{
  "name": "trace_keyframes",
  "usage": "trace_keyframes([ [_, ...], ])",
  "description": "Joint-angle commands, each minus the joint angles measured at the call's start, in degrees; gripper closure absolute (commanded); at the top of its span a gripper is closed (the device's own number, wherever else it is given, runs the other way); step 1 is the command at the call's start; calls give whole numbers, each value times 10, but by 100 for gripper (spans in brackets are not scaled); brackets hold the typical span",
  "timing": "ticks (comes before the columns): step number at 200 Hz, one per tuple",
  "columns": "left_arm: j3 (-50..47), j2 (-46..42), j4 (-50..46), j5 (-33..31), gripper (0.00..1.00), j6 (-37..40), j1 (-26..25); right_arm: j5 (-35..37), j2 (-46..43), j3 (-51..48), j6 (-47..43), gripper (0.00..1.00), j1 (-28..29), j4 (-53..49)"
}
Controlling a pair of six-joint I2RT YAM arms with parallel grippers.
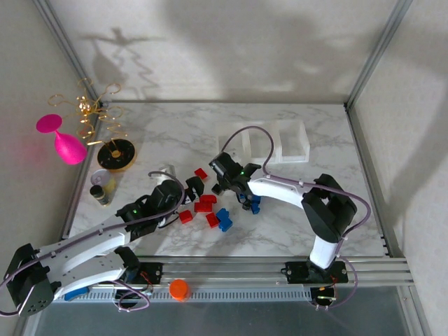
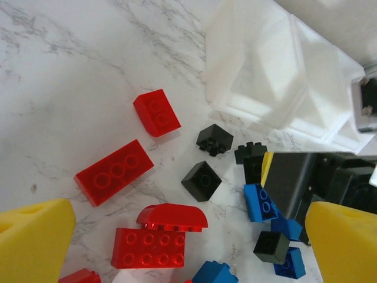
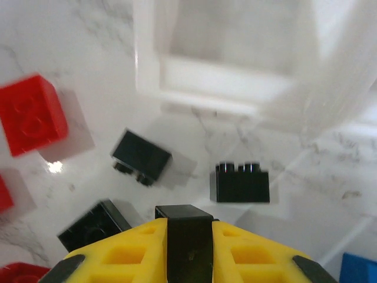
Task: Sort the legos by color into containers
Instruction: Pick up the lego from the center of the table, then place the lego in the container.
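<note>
A white marble table point(image 1: 175, 133) is seen carrying everything. The containers point(image 1: 266, 143) are set toward its far edge, right of the middle. They are three translucent white bins joined in a row, the row's long axis laid parallel to that edge and the open tops turned upward.

The left gripper point(image 1: 192, 187) is held over the left side of the brick pile. Its yellow fingers point(image 2: 32, 242) are spread wide and nothing is gripped between them. The right gripper point(image 3: 188, 236) is placed at the far side of the pile, between it and the containers. Its jaws are closed on a black brick point(image 3: 184, 213), which is pinched between the yellow pads.

The legos point(image 1: 206, 206) are scattered about the middle of the table, nearer its near edge than the containers are. In the left wrist view, a red oblong brick point(image 2: 115, 172) is laid flat with studs down, its long axis running diagonally across that view. A red eight-stud brick point(image 2: 150, 247) is found just beside a curved red piece point(image 2: 174, 215). Loose black bricks point(image 2: 201, 180) and blue bricks point(image 2: 259, 202) are gathered toward the containers. In the right wrist view, one black oblong point(image 3: 241, 183) is tipped onto its side, its studs pointed toward the bins.
</note>
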Motion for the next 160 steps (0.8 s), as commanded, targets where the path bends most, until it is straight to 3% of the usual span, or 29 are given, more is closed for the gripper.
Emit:
trace_keyframes([
  [1, 32, 14, -13, -15, 0, 19, -4, 29, -14, 38, -27, 78, -20, -11],
  [51, 72, 64, 8, -22, 1, 37, -3, 21, 58, 122, -71, 78, -83, 33],
  [100, 111, 123, 30, -36, 0, 46, -3, 28, 144, 197, -108, 78, -109, 67],
  [160, 123, 162, 44, -32, 0, 44, -2, 25, 188, 233, -119, 58, -115, 63],
])
